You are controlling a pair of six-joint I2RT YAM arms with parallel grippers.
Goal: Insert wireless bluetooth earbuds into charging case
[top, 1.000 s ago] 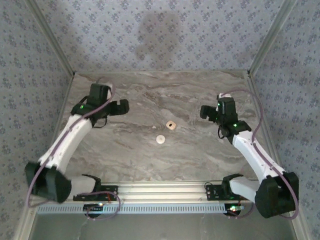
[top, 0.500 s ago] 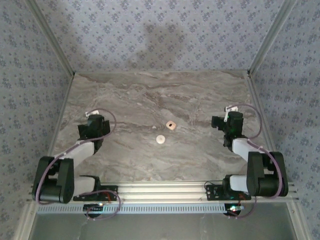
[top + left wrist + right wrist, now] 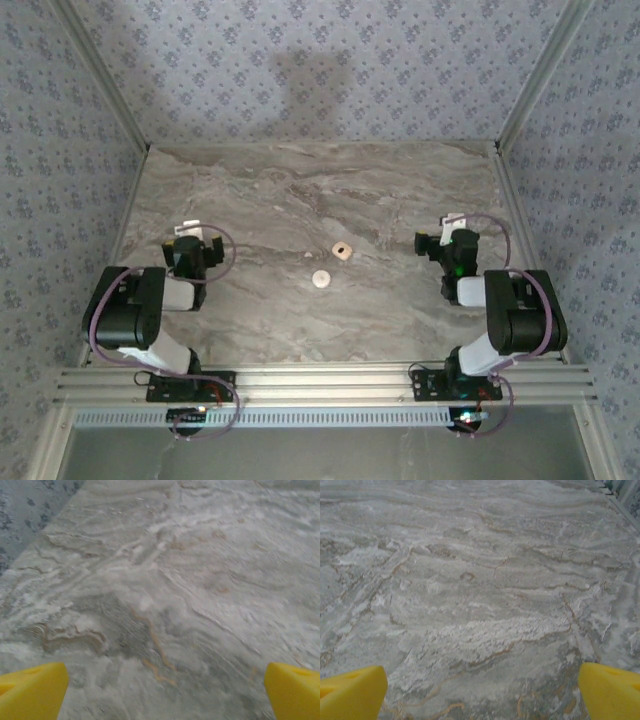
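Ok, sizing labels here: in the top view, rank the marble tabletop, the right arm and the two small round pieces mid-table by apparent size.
1. marble tabletop
2. right arm
3. far round piece and near round piece: about alike, too small to rank.

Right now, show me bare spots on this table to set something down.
Bare marble: the table's far half; stretches between left gripper, the two pale pieces at centre, and right gripper. Crowded: near edge, by the arm bases.

Top camera high overhead, facing down; both wrist cameras close, skimming same table (image 3: 300, 200).
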